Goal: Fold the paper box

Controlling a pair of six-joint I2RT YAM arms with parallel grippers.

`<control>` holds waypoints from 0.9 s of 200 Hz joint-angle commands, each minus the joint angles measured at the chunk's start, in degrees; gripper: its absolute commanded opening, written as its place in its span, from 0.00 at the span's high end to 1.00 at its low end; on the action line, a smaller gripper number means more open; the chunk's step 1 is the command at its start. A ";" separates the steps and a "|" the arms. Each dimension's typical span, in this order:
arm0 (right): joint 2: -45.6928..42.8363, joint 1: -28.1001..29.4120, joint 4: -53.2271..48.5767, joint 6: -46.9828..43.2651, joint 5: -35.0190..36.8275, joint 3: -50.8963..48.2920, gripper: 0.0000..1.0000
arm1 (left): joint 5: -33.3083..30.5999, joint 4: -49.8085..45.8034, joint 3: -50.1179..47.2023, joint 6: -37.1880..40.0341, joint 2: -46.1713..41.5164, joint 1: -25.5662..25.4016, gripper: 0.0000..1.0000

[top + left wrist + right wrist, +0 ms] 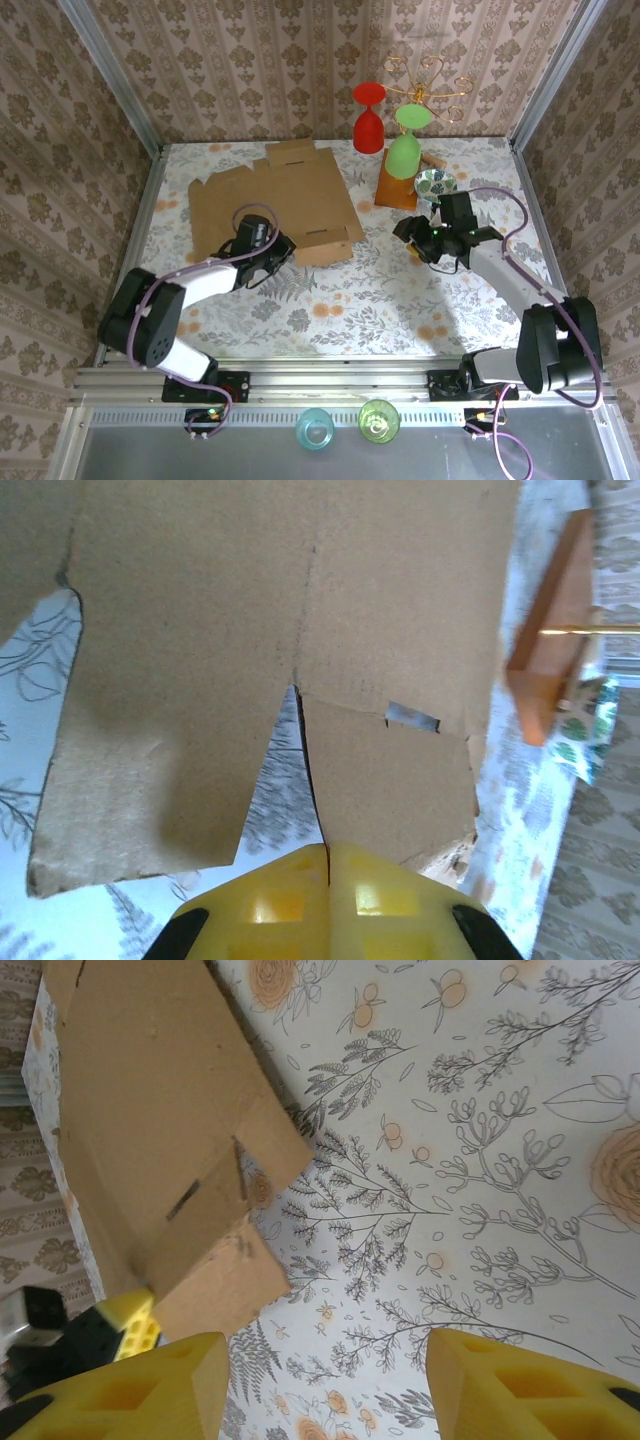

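- My left claw (328, 875) has its yellow pads pressed together at the bottom middle of the left wrist view. The near corner of a cardboard flap runs into the seam between them, so I read it as clamped on that flap.
- From above, this claw (270, 243) sits at the near edge of the paper box (270, 195), left of centre in the frame.
- The paper box lies mostly flat and open on the flowered surface (400, 290). A small flap at its lower right stands up.
- My right claw (322, 1388) has its pads wide apart at the bottom of the right wrist view. It holds nothing and bare surface shows between them.
- In that view the box (150, 1090) fills the upper left, apart from my right claw.
- From above, a wooden stand (397, 188) is at the upper right, with a red glass (367, 118) and a green glass (404, 150) by it.
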 commanded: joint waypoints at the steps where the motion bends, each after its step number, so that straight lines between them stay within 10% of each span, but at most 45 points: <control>1: 3.56 1.20 5.62 2.53 -3.64 1.42 0.41 | 2.76 -5.97 1.94 2.71 -6.08 0.92 1.00; 56: 17.83 6.45 19.35 9.89 -9.04 8.51 0.28 | 9.03 -11.02 -1.17 1.11 -17.96 3.97 1.00; 180: 34.06 10.04 36.51 23.29 -11.27 17.24 0.39 | 14.29 -17.99 -2.87 0.77 -27.26 7.51 1.00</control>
